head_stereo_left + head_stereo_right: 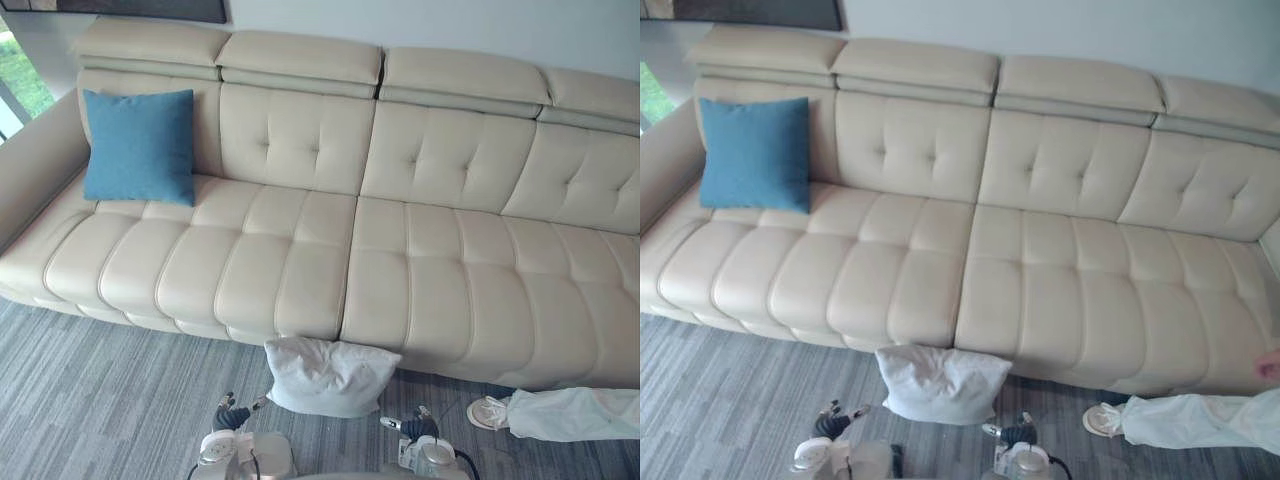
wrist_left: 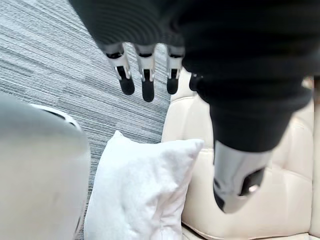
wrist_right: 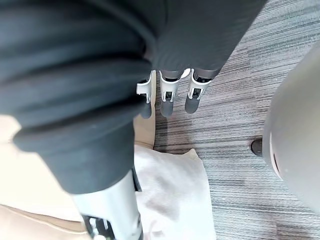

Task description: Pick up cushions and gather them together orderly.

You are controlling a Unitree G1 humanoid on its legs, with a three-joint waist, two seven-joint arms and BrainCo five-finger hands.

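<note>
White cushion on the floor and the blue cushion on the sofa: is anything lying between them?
Just bare cream sofa seat separates the white cushion from the blue cushion, as seen in the left eye view.

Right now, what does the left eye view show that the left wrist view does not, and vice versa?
Left eye view adds: a blue cushion leaning on the sofa's back at its left end, the right hand, a person's leg and shoe. Left wrist view adds: a close look at the left hand, fingers straight, holding nothing. Shared: the left hand, the white cushion on the carpet against the sofa's front.
</note>
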